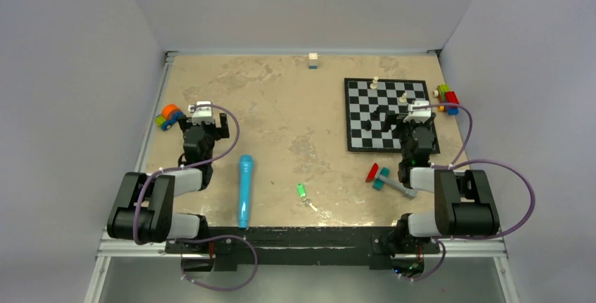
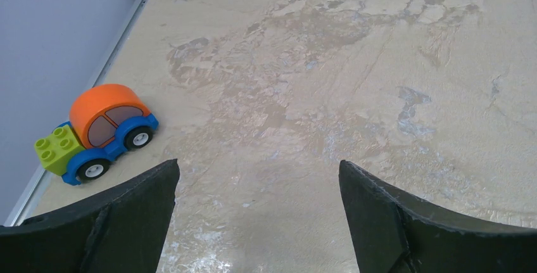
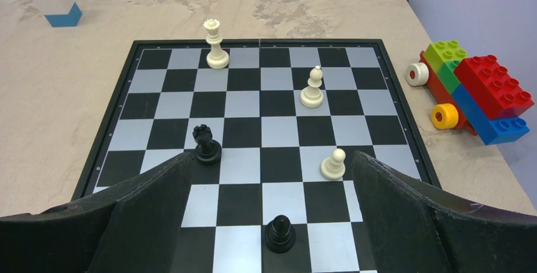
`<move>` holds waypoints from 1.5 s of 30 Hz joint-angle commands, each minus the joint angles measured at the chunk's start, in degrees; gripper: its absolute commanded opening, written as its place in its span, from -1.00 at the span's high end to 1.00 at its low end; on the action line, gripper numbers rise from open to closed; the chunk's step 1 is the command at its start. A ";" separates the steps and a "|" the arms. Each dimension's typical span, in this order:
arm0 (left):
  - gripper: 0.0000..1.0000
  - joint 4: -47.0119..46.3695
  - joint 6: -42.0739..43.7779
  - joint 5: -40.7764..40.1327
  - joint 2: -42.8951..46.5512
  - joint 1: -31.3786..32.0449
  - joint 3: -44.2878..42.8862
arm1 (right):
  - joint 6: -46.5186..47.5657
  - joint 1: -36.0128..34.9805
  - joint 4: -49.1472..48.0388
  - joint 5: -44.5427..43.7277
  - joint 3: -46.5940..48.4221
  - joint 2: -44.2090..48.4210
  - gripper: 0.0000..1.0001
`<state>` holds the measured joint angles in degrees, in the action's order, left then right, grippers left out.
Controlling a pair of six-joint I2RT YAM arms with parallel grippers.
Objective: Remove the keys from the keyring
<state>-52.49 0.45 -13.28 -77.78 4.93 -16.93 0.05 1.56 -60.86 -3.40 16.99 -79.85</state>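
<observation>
A small green key with a pale keyring (image 1: 303,195) lies on the table near the front middle, seen only in the top view. My left gripper (image 1: 204,121) is open and empty over bare table at the left (image 2: 258,171), far from the keys. My right gripper (image 1: 415,121) is open and empty above the chessboard (image 1: 358,117); its jaws stand wide over the board's squares (image 3: 269,165). Neither wrist view shows the keys.
A blue microphone (image 1: 244,189) lies left of the keys. A red, teal and grey toy (image 1: 386,180) lies right of them. A toy car (image 2: 95,130) stands at the left edge. Chess pieces (image 3: 216,45) stand on the board; a brick vehicle (image 3: 475,89) beside it; a block (image 1: 313,60) at the back.
</observation>
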 commanded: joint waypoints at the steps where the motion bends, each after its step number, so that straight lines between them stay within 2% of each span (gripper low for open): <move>1: -1.00 -2.71 -1.04 0.10 -0.07 -0.27 -0.20 | 0.82 0.28 -1.93 -0.29 1.45 0.58 -0.97; 18: -1.00 -2.17 -1.04 0.31 0.03 -0.26 -0.48 | 0.64 0.24 -2.25 -0.61 1.49 1.09 -0.97; 19: -1.00 -2.68 -1.02 -0.05 0.08 -0.27 0.05 | 0.55 0.20 2.48 -1.10 2.82 2.83 -0.97; 21: -1.00 -2.66 -0.68 -0.91 2.47 0.20 0.67 | -1.28 -0.45 21.27 -4.14 10.94 7.12 -0.97; 22: -1.00 3.20 -0.69 -1.76 5.86 0.47 -0.68 | -2.94 -0.50 30.71 -4.08 16.18 7.50 -0.97; 24: -1.00 21.14 -2.13 -2.51 13.68 0.56 -6.70 | -4.93 -0.82 47.04 -0.63 27.02 6.40 -0.97; 26: -1.00 41.11 -7.96 -3.36 18.21 0.61 -15.81 | -7.36 -1.97 56.98 1.40 33.92 6.17 -0.97; 29: -1.00 78.85 -26.25 -7.86 19.01 0.59 -33.92 | -13.15 -4.05 57.91 6.44 35.17 10.60 -0.97; 31: -1.00 97.58 -38.27 -12.79 17.40 0.60 -41.87 | -17.33 -4.20 59.39 11.34 36.81 13.29 -0.97; 32: -1.00 104.86 -43.55 -15.09 17.04 0.53 -45.00 | -23.00 -4.09 59.64 10.02 38.37 13.58 -0.97; 33: -1.00 110.40 -46.86 -15.74 17.06 0.52 -46.23 | -30.75 -4.11 65.44 4.81 40.55 13.01 -0.97; 34: -1.00 112.70 -47.22 -14.67 17.93 0.52 -46.22 | -36.42 -3.88 73.17 2.23 43.08 11.63 -0.97; 36: -1.00 112.10 -44.85 -9.45 21.68 0.52 -43.64 | -34.14 -2.12 78.50 11.57 46.28 7.64 -0.86; 38: -1.00 110.10 -43.22 -3.99 26.44 0.52 -41.08 | -32.21 -2.52 85.13 11.03 50.35 4.70 -0.83; 42: -1.00 112.54 -43.01 4.50 31.96 0.52 -39.10 | -32.64 -6.08 86.93 8.87 48.77 8.73 -0.87; 45: -1.00 115.66 -42.85 7.66 34.91 0.52 -38.29 | -31.10 -13.96 92.94 7.52 49.93 9.67 -0.83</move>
<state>57.25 -41.21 -13.32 -46.15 5.39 -55.81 -30.50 -4.25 22.68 4.19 64.97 -73.80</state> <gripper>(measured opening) 0.999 0.930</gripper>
